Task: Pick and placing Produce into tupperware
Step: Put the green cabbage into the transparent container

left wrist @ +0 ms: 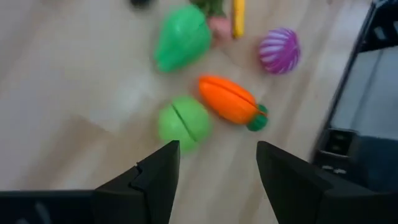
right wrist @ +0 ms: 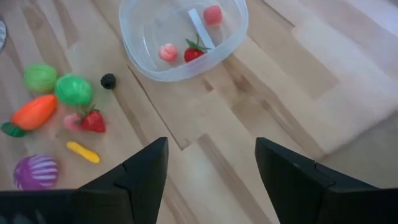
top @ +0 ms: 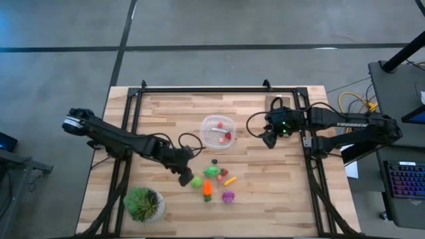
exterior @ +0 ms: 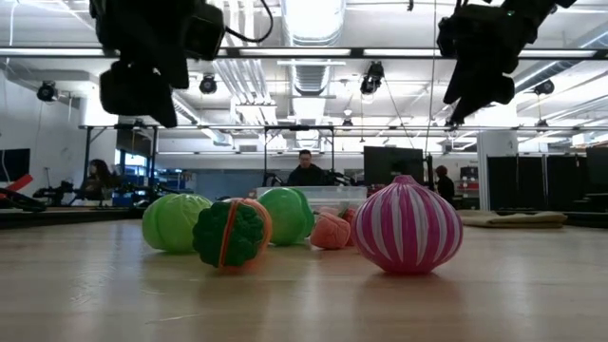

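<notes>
**Produce loose on the table, three pieces in the tub**

Table [top: 166,113] first: I see light wood planks, with a potted plant [top: 143,204] at the near left corner. My left arm reaches in from the left, and its gripper [top: 184,176] hangs above the table just left of the produce cluster, fingers [left wrist: 155,180] spread apart with nothing between them. My right arm comes from the right; its gripper [top: 269,138] hovers to the right of the tub [top: 218,131], fingers also apart and empty.

The tub sits mid-table, away from the loose pieces. Inside it I count three small red or pink items [right wrist: 194,53].

The loose produce lies nearer the front edge. From my left wrist camera, a green ball [left wrist: 184,122] touches an orange carrot [left wrist: 229,101]; a green pepper [left wrist: 183,38] lies beyond them, and a purple striped piece [left wrist: 279,50] is off to one side. My right wrist camera adds a strawberry [right wrist: 92,121], a thin yellow piece [right wrist: 83,151] and a small dark berry [right wrist: 109,80] lying between the cluster and the tub.
</notes>
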Action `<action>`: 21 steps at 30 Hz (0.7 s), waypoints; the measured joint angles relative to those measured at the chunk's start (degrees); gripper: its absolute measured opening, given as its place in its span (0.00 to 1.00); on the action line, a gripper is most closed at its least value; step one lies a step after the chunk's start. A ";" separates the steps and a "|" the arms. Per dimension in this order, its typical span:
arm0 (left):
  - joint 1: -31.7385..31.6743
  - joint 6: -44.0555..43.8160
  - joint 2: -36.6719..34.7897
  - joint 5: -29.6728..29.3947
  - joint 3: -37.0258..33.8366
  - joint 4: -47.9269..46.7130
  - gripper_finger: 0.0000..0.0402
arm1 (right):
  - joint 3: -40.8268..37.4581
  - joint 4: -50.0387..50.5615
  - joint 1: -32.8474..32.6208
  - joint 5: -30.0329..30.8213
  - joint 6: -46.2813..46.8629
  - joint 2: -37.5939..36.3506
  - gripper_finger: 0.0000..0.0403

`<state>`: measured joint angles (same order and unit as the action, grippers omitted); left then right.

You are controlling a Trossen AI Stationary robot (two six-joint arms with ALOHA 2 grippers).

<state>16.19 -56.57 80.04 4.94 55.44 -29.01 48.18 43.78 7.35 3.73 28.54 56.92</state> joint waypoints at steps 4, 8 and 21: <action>0.00 -8.32 3.27 1.06 0.35 0.06 0.49 | 0.00 0.89 0.00 -0.40 -2.72 -0.58 0.58; -0.07 -12.26 6.07 3.18 0.35 2.83 0.49 | 0.00 2.31 0.00 -0.71 -3.65 -1.54 0.58; -0.05 -24.13 12.64 -1.98 1.02 3.57 0.49 | 0.02 2.72 0.04 1.03 -5.14 -5.94 0.58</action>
<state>16.14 -80.71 92.68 2.96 56.47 -25.45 48.21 46.50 7.40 4.75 23.40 50.98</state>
